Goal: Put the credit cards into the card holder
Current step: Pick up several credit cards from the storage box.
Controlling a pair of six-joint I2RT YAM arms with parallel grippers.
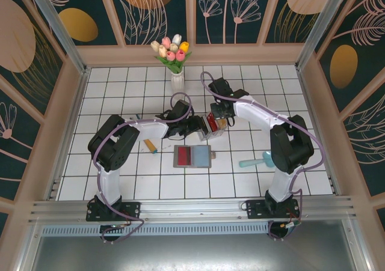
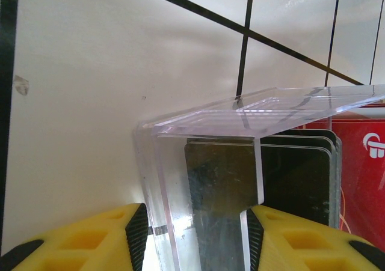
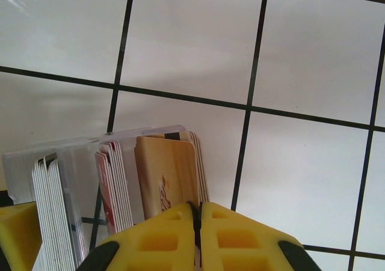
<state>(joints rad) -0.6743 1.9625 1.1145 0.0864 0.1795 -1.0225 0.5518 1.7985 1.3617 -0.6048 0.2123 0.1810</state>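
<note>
Top external view: a white tiled table (image 1: 120,181) walled by floral panels. Both arms reach inward and meet at a clear plastic rack (image 1: 212,128) near the middle, the left gripper (image 1: 198,127) on its left side and the right gripper (image 1: 219,122) over its right side. A flat object (image 1: 194,157) lies just in front of the rack, showing a red and a blue panel inside a grey border. Well to its left lies a small tan item (image 1: 149,145) with a blue end, too small to identify. To its right lies a teal handled tool (image 1: 255,161). A vase of tulips (image 1: 175,60) stands at the far edge.

Left wrist view: the yellow fingers (image 2: 90,244) are partly spread and clamp the rack's clear wall between their dark pads. Black cards (image 2: 301,175) and a red card (image 2: 364,181) stand upright behind it.

Right wrist view: the credit cards (image 3: 114,181) stand on edge in the rack's slots. The yellow fingertips (image 3: 231,238) are pressed together right at the edge of a tan card (image 3: 165,175). Whether a card is pinched between them cannot be made out.
</note>
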